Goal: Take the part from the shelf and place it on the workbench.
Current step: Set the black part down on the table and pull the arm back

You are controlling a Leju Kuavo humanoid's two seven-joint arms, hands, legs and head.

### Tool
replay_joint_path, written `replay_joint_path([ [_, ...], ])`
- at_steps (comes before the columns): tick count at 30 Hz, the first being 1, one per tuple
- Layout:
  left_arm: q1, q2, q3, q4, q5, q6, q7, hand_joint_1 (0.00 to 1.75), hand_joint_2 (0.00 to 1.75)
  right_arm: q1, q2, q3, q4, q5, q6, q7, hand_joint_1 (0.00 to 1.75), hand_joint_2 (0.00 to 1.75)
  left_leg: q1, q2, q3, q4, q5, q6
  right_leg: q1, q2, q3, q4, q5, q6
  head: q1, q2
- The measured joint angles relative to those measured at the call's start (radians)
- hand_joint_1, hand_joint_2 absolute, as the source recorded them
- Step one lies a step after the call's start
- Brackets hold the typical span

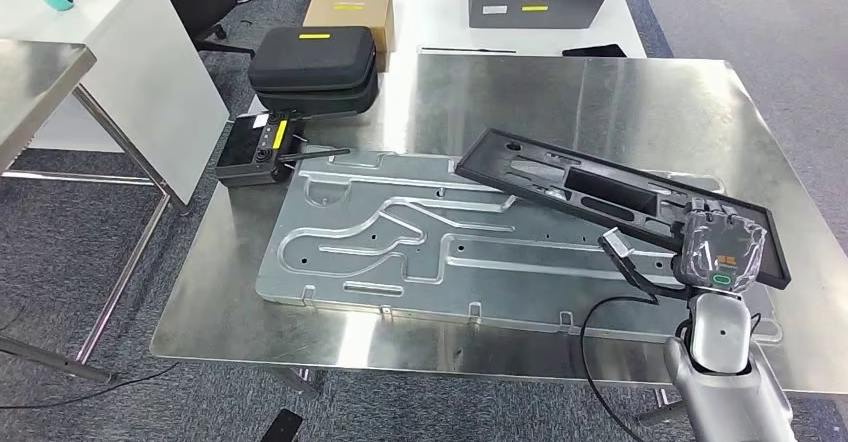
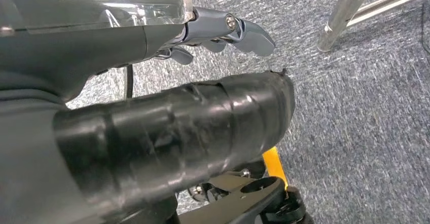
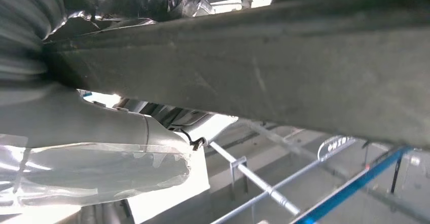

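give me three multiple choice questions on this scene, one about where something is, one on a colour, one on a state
1. Where does the black zip case sit?
A. at the far left corner of the metal workbench
B. on the floor
C. on the long black part

2. What colour is the label on the black zip case?
A. red
B. yellow
C. white

3. What is the right hand doing?
A. hanging free over the floor
B. pressing the remote controller
C. holding one end of the long black part

Answers:
1. A, the head view shows it near the workbench's far left corner, beside the cardboard box.
2. B, a yellow strip lies on its lid.
3. C, the hand sits at the near end of the part, which lies tilted over the grooved metal plate.
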Motion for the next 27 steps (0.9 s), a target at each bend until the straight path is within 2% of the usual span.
replay_joint_path([
  [2, -0.001, 0.0, 0.0, 0.0, 0.002, 0.001, 0.0, 0.0, 0.0, 0.001, 0.0, 0.0, 0.03, 0.0, 0.0, 0.002, 1.73, 1.75, 0.0, 0.0, 0.059, -0.129, 0.071, 0.007, 0.0, 0.003, 0.005, 0.001, -0.005, 0.004, 0.0, 0.0],
  [3, -0.002, 0.0, 0.0, 0.0, 0.004, 0.002, 0.0, 0.0, 0.0, 0.001, 0.0, -0.001, 0.044, 0.0, -0.002, 0.004, 1.73, 1.75, -0.001, 0.0, 0.088, -0.19, 0.092, 0.011, 0.002, 0.004, 0.006, 0.003, -0.007, 0.008, 0.0, 0.0],
  [4, -0.003, 0.0, 0.0, 0.0, 0.006, 0.003, 0.0, 0.0, 0.0, 0.003, 0.0, -0.002, 0.058, -0.002, -0.006, 0.006, 1.74, 1.75, -0.003, -0.001, 0.107, -0.23, 0.102, 0.015, 0.004, 0.004, 0.006, 0.003, -0.008, 0.013, 0.0, 0.0],
  [6, -0.003, 0.0, 0.0, 0.0, 0.012, 0.006, 0.0, 0.0, 0.0, 0.016, 0.0, -0.006, 0.08, -0.011, -0.02, 0.004, 1.73, 1.75, -0.006, -0.002, 0.114, -0.249, 0.1, 0.021, 0.007, 0.004, 0.005, 0.001, -0.008, 0.024, 0.0, 0.0],
  [8, -0.001, 0.0, 0.0, 0.0, 0.015, 0.008, -0.001, 0.0, 0.0, 0.037, 0.001, -0.01, 0.094, -0.025, -0.035, -0.004, 0.86, 1.75, -0.003, -0.002, 0.119, -0.261, 0.105, 0.032, 0.005, 0.003, 0.005, 0.001, -0.013, 0.035, 0.0, 0.0],
  [10, -0.001, 0.0, 0.0, 0.0, 0.016, 0.009, -0.002, 0.0, 0.0, 0.055, 0.003, -0.016, 0.1, -0.041, -0.047, -0.015, 0.0, 1.75, 0.001, -0.001, 0.125, -0.274, 0.111, 0.042, 0.002, 0.003, -0.022, 0.061, -0.053, 0.044, 0.001, 0.0],
  [12, -0.002, 0.0, 0.0, 0.0, 0.018, 0.009, -0.003, 0.0, 0.0, 0.073, 0.009, -0.023, 0.103, -0.055, -0.059, -0.027, 0.0, 1.75, 0.0, -0.001, 0.126, -0.276, 0.111, 0.047, 0.0, 0.003, -0.084, 0.19, -0.113, 0.05, 0.001, 0.0],
  [13, -0.001, 0.0, 0.0, 0.0, 0.018, 0.009, -0.003, 0.0, 0.0, 0.082, 0.013, -0.026, 0.104, -0.059, -0.064, -0.032, 0.0, 1.75, -0.001, -0.001, 0.126, -0.275, 0.11, 0.048, -0.001, 0.003, -0.112, 0.243, -0.129, 0.052, 0.001, 0.0],
  [14, 0.0, -0.001, 0.0, 0.0, 0.019, 0.009, -0.003, 0.0, 0.0, 0.09, 0.018, -0.028, 0.104, -0.062, -0.068, -0.036, 0.0, 1.75, -0.002, -0.001, 0.126, -0.273, 0.108, 0.048, -0.002, 0.003, -0.127, 0.267, -0.126, 0.054, 0.001, 0.0],
  [15, 0.0, -0.001, 0.0, 0.0, 0.02, 0.01, -0.003, 0.0, 0.0, 0.096, 0.023, -0.03, 0.103, -0.063, -0.07, -0.039, 0.0, 1.75, -0.002, -0.001, 0.127, -0.271, 0.107, 0.047, -0.002, 0.003, -0.123, 0.252, -0.105, 0.054, 0.001, 0.0],
  [17, 0.0, -0.001, 0.0, 0.0, 0.021, 0.011, -0.003, 0.0, 0.0, 0.102, 0.029, -0.033, 0.099, -0.065, -0.072, -0.043, 0.0, 1.75, -0.001, -0.001, 0.127, -0.262, 0.1, 0.043, -0.003, 0.002, -0.067, 0.13, -0.038, 0.052, 0.001, 0.0],
  [18, -0.001, -0.001, 0.0, 0.0, 0.022, 0.012, -0.003, 0.0, 0.0, 0.103, 0.032, -0.034, 0.096, -0.065, -0.072, -0.044, 0.0, 1.75, -0.003, -0.002, 0.126, -0.256, 0.096, 0.039, -0.001, 0.002, -0.039, 0.071, -0.016, 0.048, 0.001, 0.0],
  [19, -0.002, -0.001, 0.0, 0.0, 0.022, 0.013, -0.003, 0.0, 0.0, 0.103, 0.034, -0.035, 0.092, -0.066, -0.074, -0.046, 0.0, 1.75, -0.004, -0.002, 0.126, -0.252, 0.093, 0.035, 0.001, 0.003, -0.02, 0.03, -0.005, 0.043, 0.001, 0.0],
  [20, -0.002, -0.001, 0.0, 0.0, 0.023, 0.013, -0.003, 0.0, 0.0, 0.104, 0.037, -0.035, 0.088, -0.066, -0.076, -0.047, 0.0, 1.75, -0.005, -0.002, 0.125, -0.25, 0.092, 0.03, 0.005, 0.003, -0.012, 0.014, -0.006, 0.038, 0.001, 0.0],
  [21, -0.002, -0.001, 0.0, 0.0, 0.023, 0.013, -0.003, 0.0, 0.0, 0.104, 0.039, -0.035, 0.085, -0.066, -0.077, -0.048, 0.0, 1.75, -0.006, -0.002, 0.126, -0.25, 0.091, 0.026, 0.008, 0.004, -0.013, 0.014, -0.006, 0.032, 0.0, 0.0],
  [23, -0.002, -0.001, 0.0, 0.0, 0.024, 0.014, -0.003, 0.0, 0.0, 0.104, 0.042, -0.036, 0.078, -0.066, -0.078, -0.05, 0.0, 1.75, -0.004, -0.002, 0.127, -0.246, 0.086, 0.016, 0.006, 0.004, -0.008, 0.009, -0.002, 0.019, 0.001, 0.0],
  [24, -0.002, -0.001, 0.0, 0.0, 0.024, 0.014, -0.003, 0.0, 0.0, 0.104, 0.044, -0.036, 0.075, -0.066, -0.078, -0.05, 0.0, 1.75, -0.003, -0.001, 0.121, -0.23, 0.073, 0.01, 0.004, 0.002, -0.005, 0.005, 0.001, 0.012, 0.0, 0.0],
  [25, -0.002, -0.001, 0.0, 0.0, 0.025, 0.015, -0.003, 0.0, 0.0, 0.103, 0.045, -0.037, 0.073, -0.068, -0.079, -0.051, 0.0, 1.31, -0.002, -0.001, 0.107, -0.193, 0.048, 0.005, 0.001, 0.001, -0.002, 0.002, 0.003, 0.005, 0.0, 0.0],
  [27, -0.001, -0.001, 0.0, 0.0, 0.026, 0.015, -0.003, 0.0, 0.0, 0.104, 0.049, -0.039, 0.068, -0.071, -0.084, -0.054, 0.0, 0.44, 0.001, 0.0, 0.055, -0.071, -0.02, -0.004, 0.001, -0.002, -0.001, 0.001, 0.005, -0.001, 0.0, 0.0],
])
